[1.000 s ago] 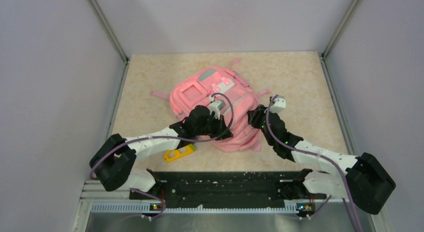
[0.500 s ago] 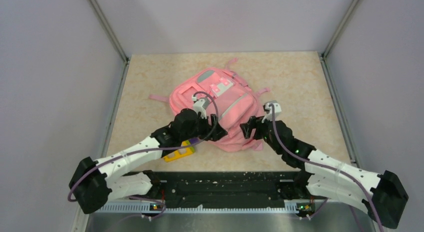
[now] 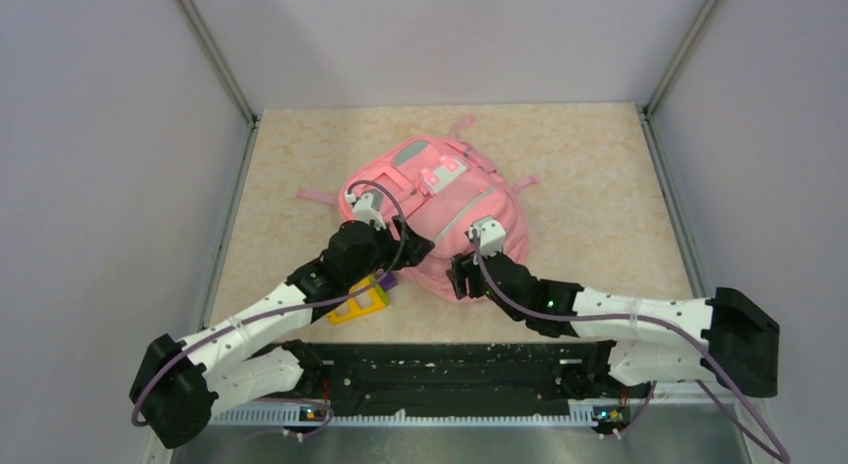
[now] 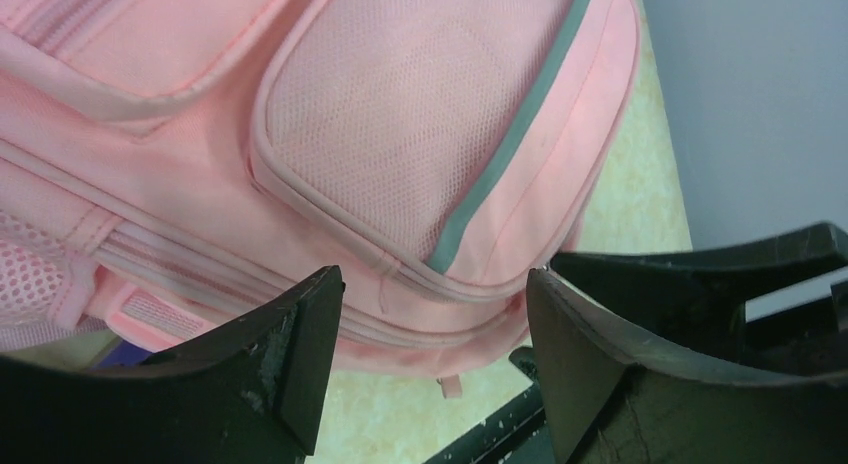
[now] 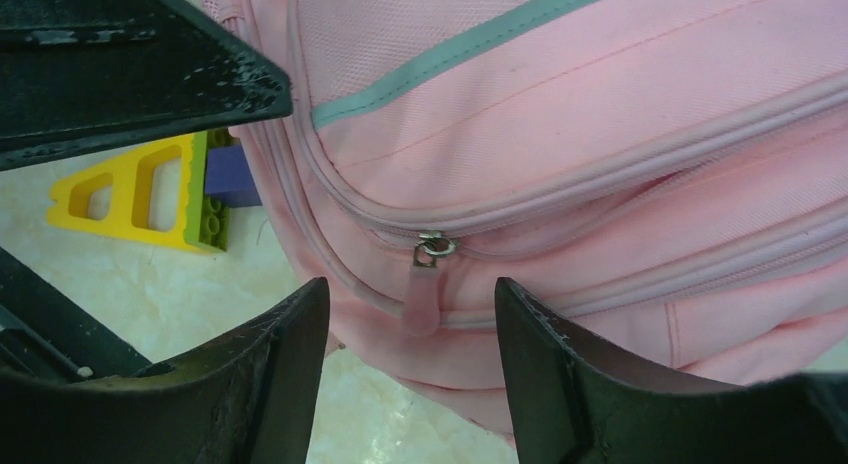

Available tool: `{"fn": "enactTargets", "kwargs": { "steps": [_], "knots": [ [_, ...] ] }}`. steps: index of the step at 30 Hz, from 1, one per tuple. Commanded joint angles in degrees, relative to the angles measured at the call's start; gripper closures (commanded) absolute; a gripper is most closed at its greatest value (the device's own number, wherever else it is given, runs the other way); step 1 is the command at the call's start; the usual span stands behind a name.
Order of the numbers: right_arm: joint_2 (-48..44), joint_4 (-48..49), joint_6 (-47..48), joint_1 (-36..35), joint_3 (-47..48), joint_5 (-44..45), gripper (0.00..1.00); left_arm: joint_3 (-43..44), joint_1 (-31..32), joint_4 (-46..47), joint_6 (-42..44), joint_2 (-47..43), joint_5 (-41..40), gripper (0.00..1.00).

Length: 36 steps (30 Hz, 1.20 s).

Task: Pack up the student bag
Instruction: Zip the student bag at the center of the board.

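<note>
Beige counter [image 3: 600, 164] is carrying the student bag [image 3: 440, 199] flat at centre; soft and probably light, it is offering a hold at the zipper pull [image 5: 425, 284] on its 6 o'clock edge. Left claw [image 4: 430, 314] and right claw [image 5: 410, 314] are gaping wide, empty.

I count one student bag [image 3: 445, 224], and no second bag. Two robot arms come up to the bag: one left arm [image 3: 260, 319] and one right arm [image 3: 620, 314]. Three toy pieces sit just beside the bag's near corner: one yellow block [image 5: 140, 199], one green brick [image 5: 208, 199] and one purple brick [image 5: 235, 174].
</note>
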<state>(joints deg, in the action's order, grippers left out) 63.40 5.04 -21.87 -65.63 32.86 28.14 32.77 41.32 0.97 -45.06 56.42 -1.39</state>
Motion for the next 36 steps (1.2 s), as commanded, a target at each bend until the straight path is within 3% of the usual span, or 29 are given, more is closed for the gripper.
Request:
{"fn": "enactTargets", "kwargs": {
  "steps": [1,5,9,13,18,23,30,36],
  "knots": [
    [5.2,1.3,-1.1,-2.9,5.7,8.4,0.42,-0.2,-2.5,5.4,-1.8,2.4,-3.2,0.28],
    [9.1,-1.4,-3.6,-3.1,8.0,12.7,0.49,-0.8,-3.7,5.7,-1.9,4.4,-5.0,0.28],
    [12.1,-5.6,-6.5,-3.2,9.6,17.9,0.66,-0.9,-4.2,8.3,-1.3,7.3,-5.3,0.34],
    [12.3,-10.4,-8.2,-3.2,10.5,20.7,0.85,0.2,-5.8,9.8,0.3,11.5,-5.6,0.51],
    [9.3,-12.8,-6.6,-2.7,10.6,21.3,0.99,0.5,-9.1,12.7,1.6,15.1,-6.3,0.76],
    [5.9,-13.6,-3.5,2.9,10.7,13.5,1.00,3.1,-12.0,13.9,5.4,18.9,-4.3,1.00],
    [3.4,-10.9,3.3,18.2,9.9,0.1,1.00,7.1,-15.3,13.2,13.6,22.5,-5.1,1.00],
    [6.4,-5.4,8.1,32.3,10.5,-12.1,1.00,14.4,-15.9,9.2,22.9,26.7,-5.8,1.00]
  ]
}}
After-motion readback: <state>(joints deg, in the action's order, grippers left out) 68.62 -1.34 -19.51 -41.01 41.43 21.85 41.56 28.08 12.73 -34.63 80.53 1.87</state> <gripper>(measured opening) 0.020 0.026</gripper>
